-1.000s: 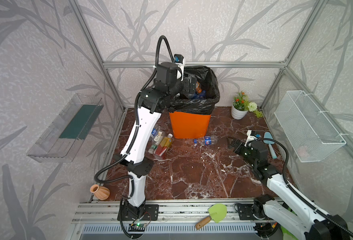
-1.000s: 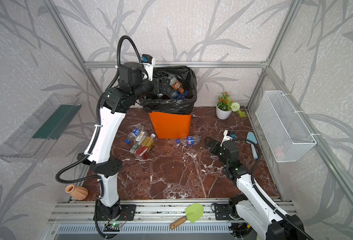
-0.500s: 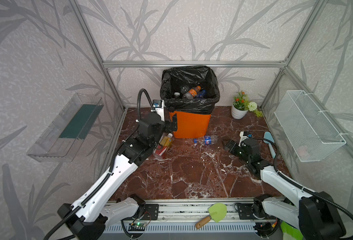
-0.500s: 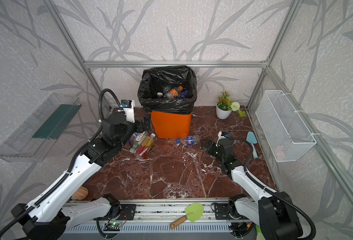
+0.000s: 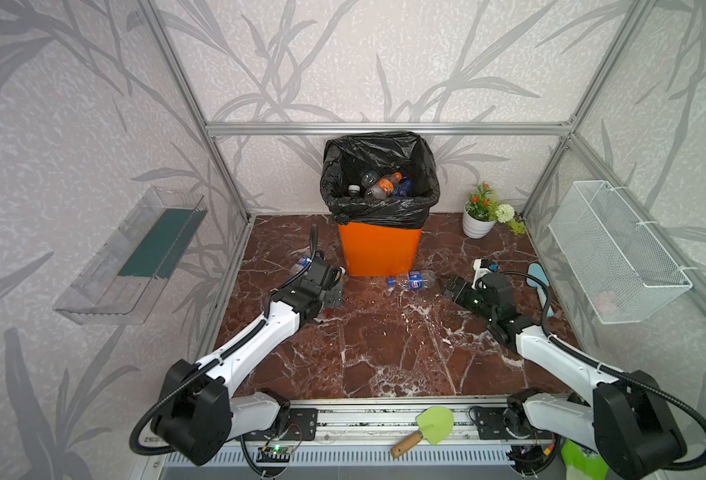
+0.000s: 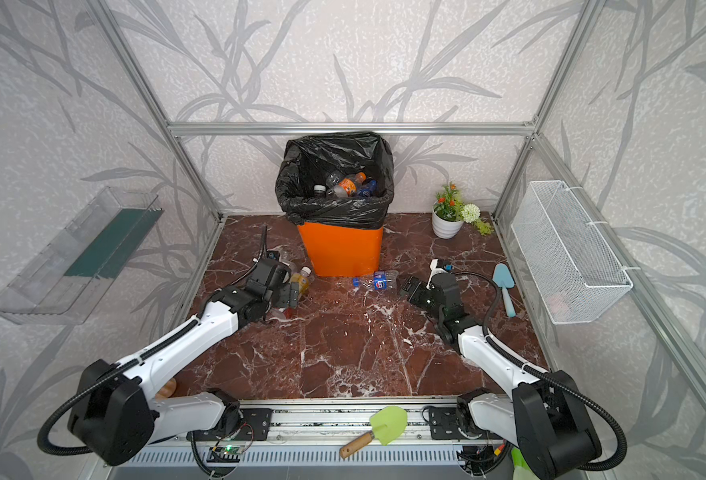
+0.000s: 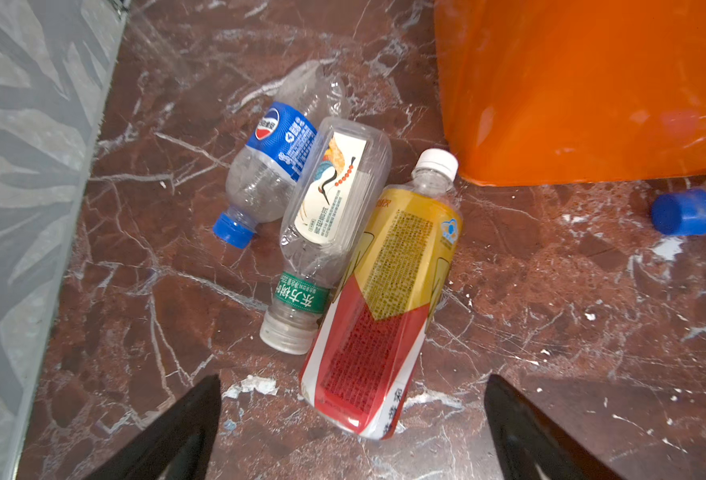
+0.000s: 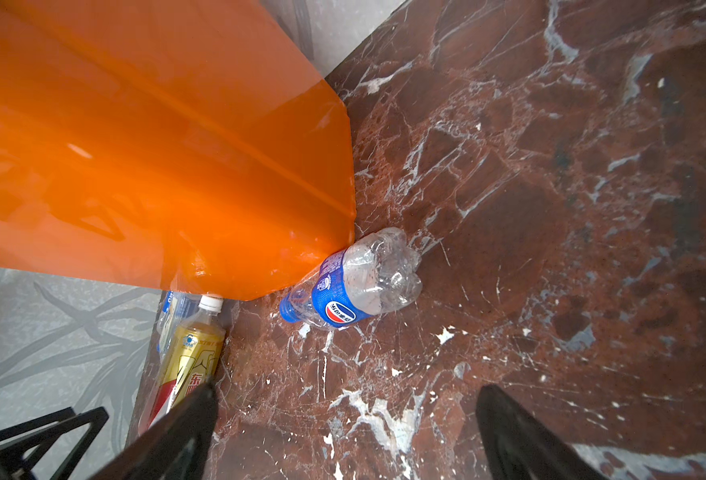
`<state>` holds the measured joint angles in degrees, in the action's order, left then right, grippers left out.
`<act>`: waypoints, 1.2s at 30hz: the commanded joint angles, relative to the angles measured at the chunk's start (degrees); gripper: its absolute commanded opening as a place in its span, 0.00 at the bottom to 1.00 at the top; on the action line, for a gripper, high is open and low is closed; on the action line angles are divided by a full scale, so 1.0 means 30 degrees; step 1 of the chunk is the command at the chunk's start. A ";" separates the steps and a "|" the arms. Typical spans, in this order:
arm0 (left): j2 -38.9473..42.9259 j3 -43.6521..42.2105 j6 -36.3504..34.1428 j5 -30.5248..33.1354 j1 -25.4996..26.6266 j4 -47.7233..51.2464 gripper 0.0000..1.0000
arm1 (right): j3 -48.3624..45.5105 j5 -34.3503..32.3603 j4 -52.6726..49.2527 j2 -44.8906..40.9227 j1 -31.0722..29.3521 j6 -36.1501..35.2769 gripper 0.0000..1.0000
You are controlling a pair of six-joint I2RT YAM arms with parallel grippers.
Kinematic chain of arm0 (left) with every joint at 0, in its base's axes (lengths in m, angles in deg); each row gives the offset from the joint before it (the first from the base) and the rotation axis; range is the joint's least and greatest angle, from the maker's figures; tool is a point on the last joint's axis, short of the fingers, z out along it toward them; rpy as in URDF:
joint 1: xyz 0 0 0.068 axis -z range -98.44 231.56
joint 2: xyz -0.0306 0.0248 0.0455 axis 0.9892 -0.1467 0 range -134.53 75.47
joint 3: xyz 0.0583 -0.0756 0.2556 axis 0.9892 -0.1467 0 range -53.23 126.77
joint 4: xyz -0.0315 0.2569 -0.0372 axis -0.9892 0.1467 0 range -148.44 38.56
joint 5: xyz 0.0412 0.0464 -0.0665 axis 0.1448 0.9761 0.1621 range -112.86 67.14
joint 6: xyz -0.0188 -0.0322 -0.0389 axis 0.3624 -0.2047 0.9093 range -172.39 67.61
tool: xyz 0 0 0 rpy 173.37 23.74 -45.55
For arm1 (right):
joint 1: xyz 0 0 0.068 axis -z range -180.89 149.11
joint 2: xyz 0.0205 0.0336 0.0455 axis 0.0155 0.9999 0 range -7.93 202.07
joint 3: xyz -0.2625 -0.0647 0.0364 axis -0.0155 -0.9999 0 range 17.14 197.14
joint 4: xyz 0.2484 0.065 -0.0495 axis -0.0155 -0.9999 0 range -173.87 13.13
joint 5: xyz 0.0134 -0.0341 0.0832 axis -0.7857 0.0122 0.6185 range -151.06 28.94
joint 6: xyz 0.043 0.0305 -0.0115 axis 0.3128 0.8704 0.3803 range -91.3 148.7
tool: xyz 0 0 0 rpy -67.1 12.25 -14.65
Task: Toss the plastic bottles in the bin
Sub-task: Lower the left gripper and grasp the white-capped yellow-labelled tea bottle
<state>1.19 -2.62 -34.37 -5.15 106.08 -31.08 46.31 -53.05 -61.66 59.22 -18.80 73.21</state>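
The orange bin [image 5: 378, 249] [image 6: 341, 249], lined with a black bag, stands at the back and holds several plastic bottles [image 5: 380, 187]. Three bottles lie left of it: a blue-label one [image 7: 276, 166], a clear one with a white label [image 7: 330, 208] and a yellow-red one [image 7: 388, 291]. My left gripper [image 5: 334, 296] [image 7: 353, 378] hangs open just over the yellow-red bottle's base, touching nothing. A crushed blue-label bottle [image 5: 415, 280] [image 8: 359, 286] lies at the bin's front corner. My right gripper [image 5: 447, 286] [image 8: 347, 386] is open and empty, a short way off it.
A potted plant [image 5: 478, 216] stands at the back right. A white wire basket [image 5: 617, 249] hangs on the right wall and a clear tray [image 5: 135, 257] on the left wall. A blue trowel [image 5: 540, 282] lies right of my right arm. A green trowel [image 5: 430, 424] rests on the front rail.
My left arm came down from over the bin's rim to the floor beside the three bottles. My right gripper edged toward the crushed blue-label bottle.
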 commanded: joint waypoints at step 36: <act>-0.8401 0.3735 -0.0474 -0.4015 -0.0818 0.0111 0.78 | 0.0385 -0.0309 0.0322 -0.0024 -0.0065 -0.0477 0.98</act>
<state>-23.01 7.37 -35.87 -15.99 103.63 -31.22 46.33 -53.29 -61.69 59.22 -18.80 72.76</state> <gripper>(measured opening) 0.778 0.979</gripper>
